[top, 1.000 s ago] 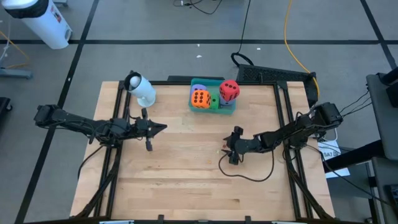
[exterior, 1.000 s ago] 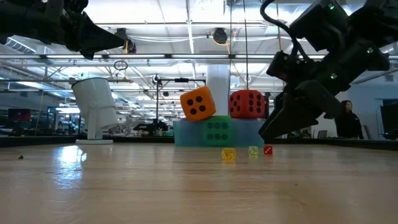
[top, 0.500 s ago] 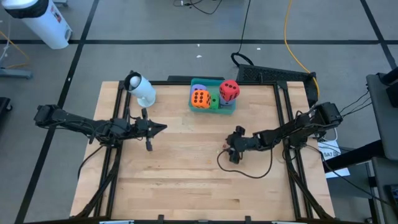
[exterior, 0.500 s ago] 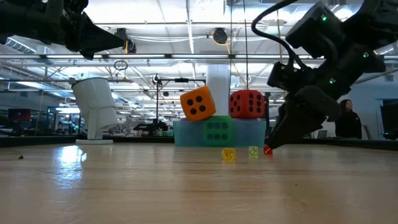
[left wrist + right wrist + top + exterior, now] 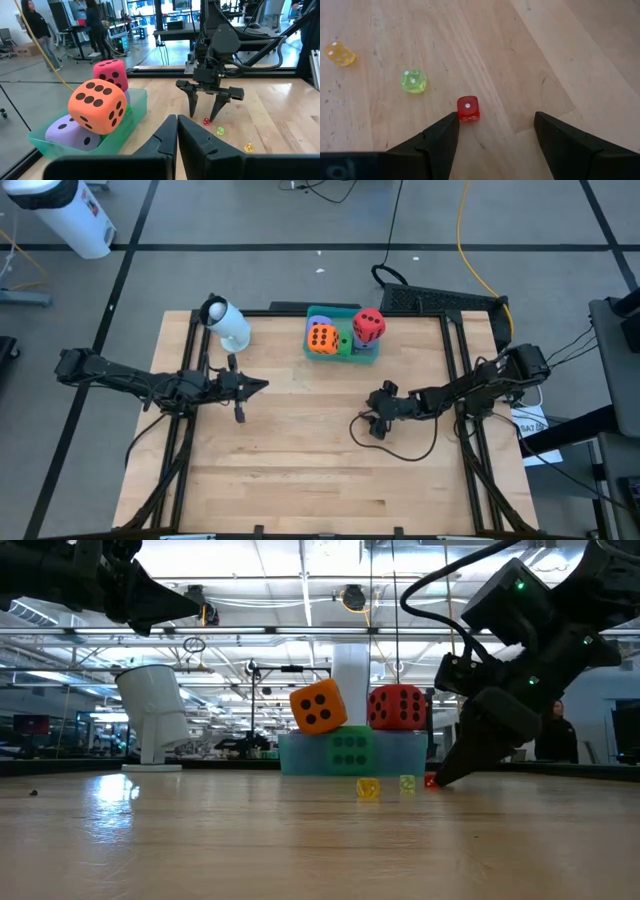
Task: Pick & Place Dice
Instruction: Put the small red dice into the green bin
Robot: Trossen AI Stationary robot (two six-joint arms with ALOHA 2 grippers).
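Tray [image 5: 131,116] w/ orange [image 5: 98,106], red [image 5: 110,74], purple dice [image 5: 70,132] — right end effector [image 5: 492,131] apart, left [image 5: 177,131] together.

You are looking at a tray [image 5: 310,311] sitting at the middle of the table's [image 5: 300,480] far edge. Three big dice are lying in the tray, and two more are resting on them, one [image 5: 321,338] over the tray's left half, one [image 5: 369,326] over its right. A cup [image 5: 228,325] is standing left of the tray. Before the tray, slightly to its right, three small dice [image 5: 413,81] are lying in a row on the table. The right gripper [image 5: 495,125] is standing over the one [image 5: 468,108] at the row's end. The left gripper [image 5: 262,386] is hanging before the tray, to its left.
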